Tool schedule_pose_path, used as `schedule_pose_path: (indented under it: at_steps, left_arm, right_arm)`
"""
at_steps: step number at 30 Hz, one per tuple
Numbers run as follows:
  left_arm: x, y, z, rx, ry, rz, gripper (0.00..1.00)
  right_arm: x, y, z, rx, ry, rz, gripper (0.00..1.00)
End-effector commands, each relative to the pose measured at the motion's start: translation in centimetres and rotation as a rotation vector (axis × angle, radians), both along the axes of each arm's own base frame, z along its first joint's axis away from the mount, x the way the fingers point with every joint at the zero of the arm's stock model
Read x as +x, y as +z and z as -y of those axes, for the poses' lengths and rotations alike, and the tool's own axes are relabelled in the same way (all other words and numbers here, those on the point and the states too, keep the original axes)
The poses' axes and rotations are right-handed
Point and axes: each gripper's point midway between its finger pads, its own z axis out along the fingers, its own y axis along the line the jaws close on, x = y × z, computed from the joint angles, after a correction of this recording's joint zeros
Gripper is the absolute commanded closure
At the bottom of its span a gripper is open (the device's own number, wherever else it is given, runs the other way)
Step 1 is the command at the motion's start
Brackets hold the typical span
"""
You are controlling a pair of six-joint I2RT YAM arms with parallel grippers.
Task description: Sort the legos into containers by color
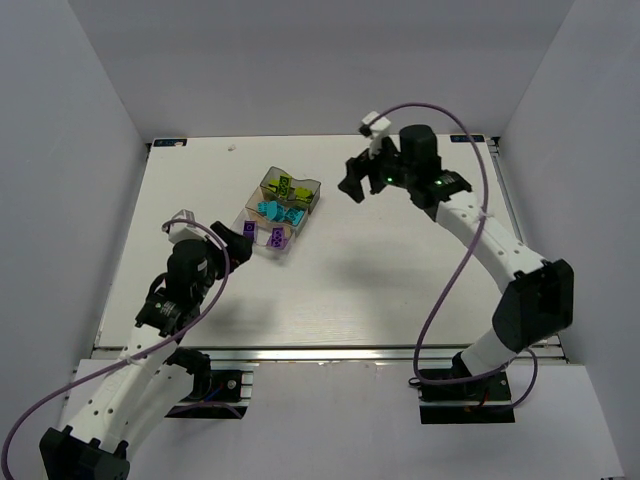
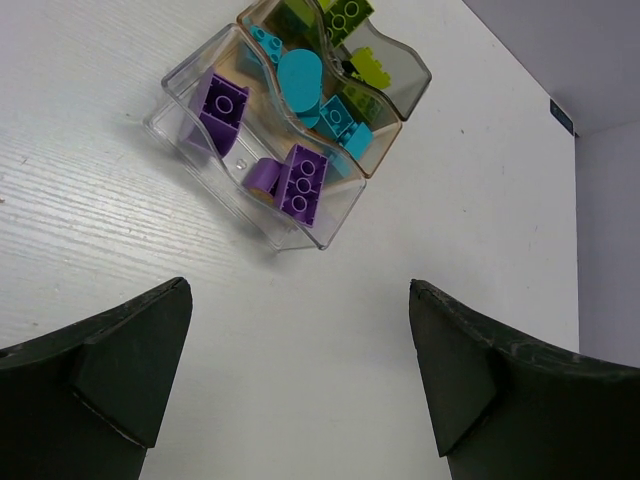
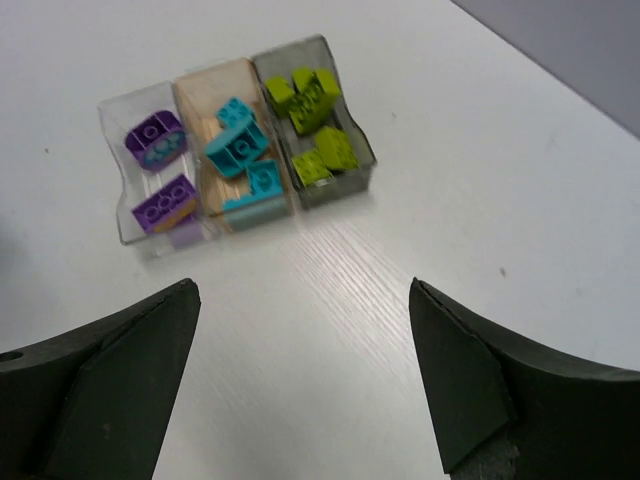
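The left gripper (image 2: 300, 385) and right gripper (image 3: 300, 385) hang spread and empty, since the legos (image 3: 238, 148) lie beyond their fingertips, seemingly all colour-sorted inside the containers (image 3: 215, 85).

The setting is a robotics lab test cell. A white table (image 1: 400, 290) stands enclosed by plain pale walls (image 1: 60, 150) on three sides. The left arm (image 1: 120, 400) and right arm (image 1: 495, 250) are bolted to an aluminium rail (image 1: 330, 353) at its near edge, with purple cables (image 1: 432, 104) exposed. Test pieces are plastic trays (image 1: 312, 186) holding toy bricks (image 1: 270, 210).
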Motion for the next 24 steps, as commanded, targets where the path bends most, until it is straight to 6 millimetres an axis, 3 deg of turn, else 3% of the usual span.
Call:
schedule_pose_path:
  at_steps: [1, 3, 5, 9, 19, 24]
  left_arm:
    - [0.6, 2.4, 0.7, -0.013, -0.040, 0.069, 0.02]
    - [0.9, 2.7, 1.0, -0.011, -0.055, 0.079, 0.02]
    - [1.1, 3.1, 1.2, -0.011, -0.064, 0.088, 0.02]
    - [1.7, 3.5, 1.9, -0.009, -0.095, 0.096, 0.02]
    - [2.0, 4.3, 2.6, -0.006, -0.132, 0.104, 0.02]
    - [1.8, 4.5, 2.6, -0.009, -0.136, 0.113, 0.02]
  right_arm:
    - [-0.5, 1.6, 3.9, 0.110, -0.092, -0.053, 0.11]
    - [0.0, 1.7, 7.1, 0.100, -0.230, -0.052, 0.10]
    - [-0.3, 1.7, 8.9, 0.055, -0.291, -0.020, 0.11]
    - [-1.3, -2.3, 12.7, -0.076, -0.386, -0.045, 0.11]
    - [-3.3, -5.5, 15.8, -0.112, -0.492, -0.078, 0.10]
    - [-3.2, -5.5, 16.3, -0.136, -0.505, -0.058, 0.11]
